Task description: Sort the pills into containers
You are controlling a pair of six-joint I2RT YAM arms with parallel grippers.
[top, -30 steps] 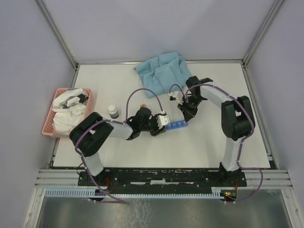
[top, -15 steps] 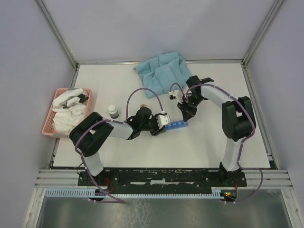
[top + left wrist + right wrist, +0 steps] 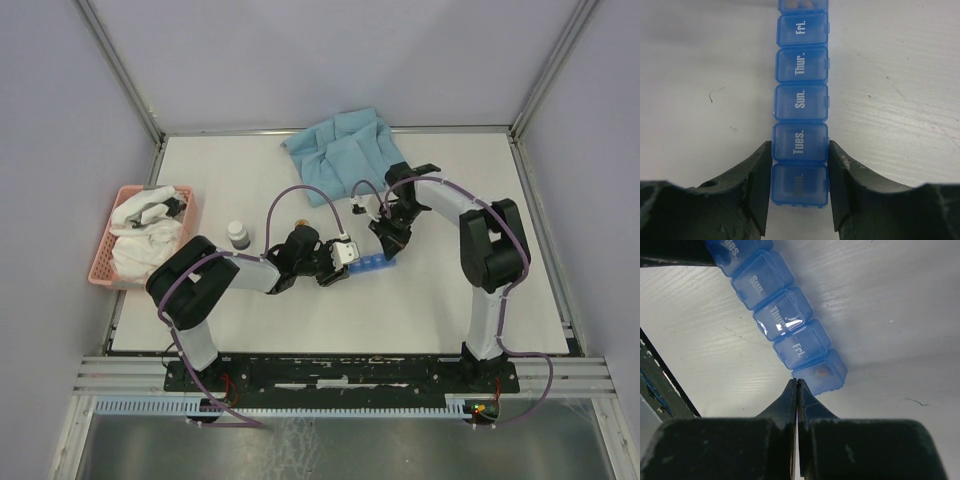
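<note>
The containers are a bright-blue pill-organiser strip (image 3: 370,264) lying on the white table, with lids marked Tues., Sun., Thur. and Fri. (image 3: 801,105). My left gripper (image 3: 343,262) is shut on the strip's near end, its jaws pressing both sides of the last two compartments (image 3: 799,150). My right gripper (image 3: 388,248) is shut with nothing in it, and its tips (image 3: 797,381) touch the far end compartment of the strip (image 3: 782,315). Two orange-brown pills show through that end compartment's lid.
A pink basket (image 3: 101,262) holding white cloth (image 3: 145,235) stands at the left edge. A small white-capped bottle (image 3: 239,235) stands left of my left arm. A blue cloth (image 3: 340,155) lies at the back.
My right gripper has shifted slightly, still at the strip's far end. The left gripper and the strip have not moved.
</note>
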